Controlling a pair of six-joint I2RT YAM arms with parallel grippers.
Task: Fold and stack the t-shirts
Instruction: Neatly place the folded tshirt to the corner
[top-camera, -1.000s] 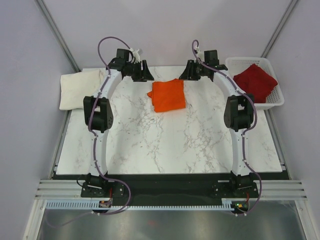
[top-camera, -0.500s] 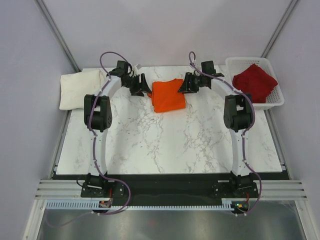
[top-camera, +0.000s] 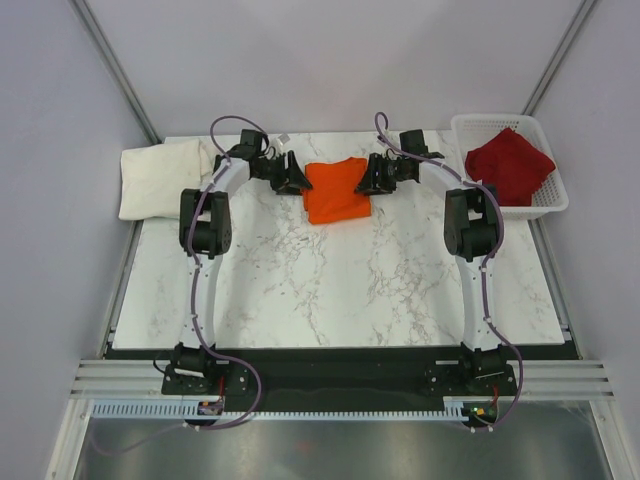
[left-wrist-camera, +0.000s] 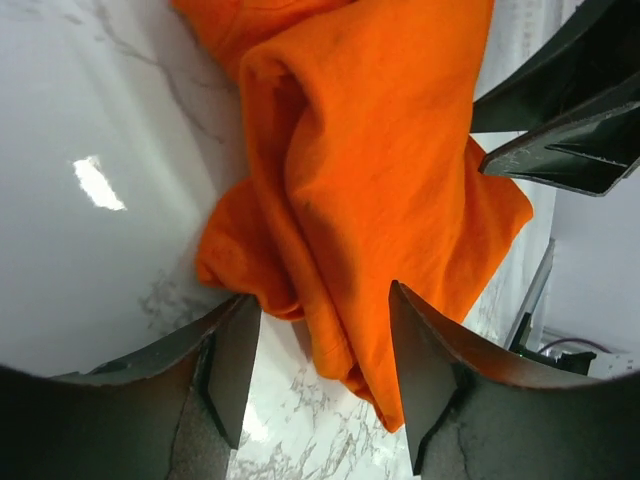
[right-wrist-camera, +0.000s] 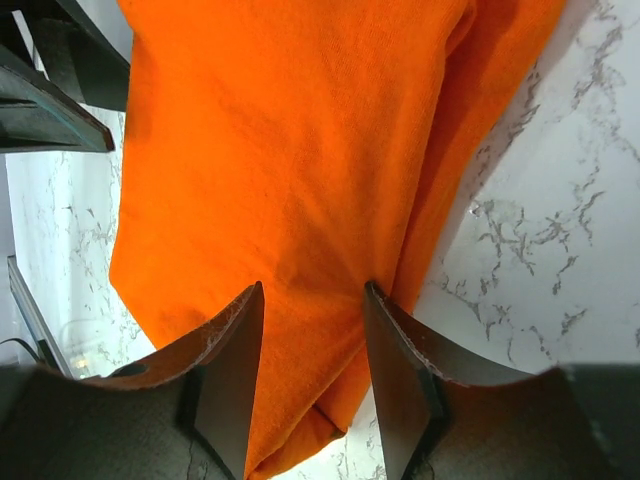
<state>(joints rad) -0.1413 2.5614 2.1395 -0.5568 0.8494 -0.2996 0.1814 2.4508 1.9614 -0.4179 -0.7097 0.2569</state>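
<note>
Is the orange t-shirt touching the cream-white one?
Apart. The top view shows the orange t-shirt at the far centre and the cream-white t-shirt at the left edge, with bare table and the left arm between them.

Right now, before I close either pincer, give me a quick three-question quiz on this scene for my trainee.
1. At which part of the table does the cream-white t-shirt lie?
2. True or false: the dark red t-shirt sits in the white lattice basket.
3. The left pincer and right pincer stand open at opposite edges of which one? A the cream-white t-shirt, B the orange t-shirt, C the dark red t-shirt.
Key: 1 far left corner; 2 true; 3 B.
</note>
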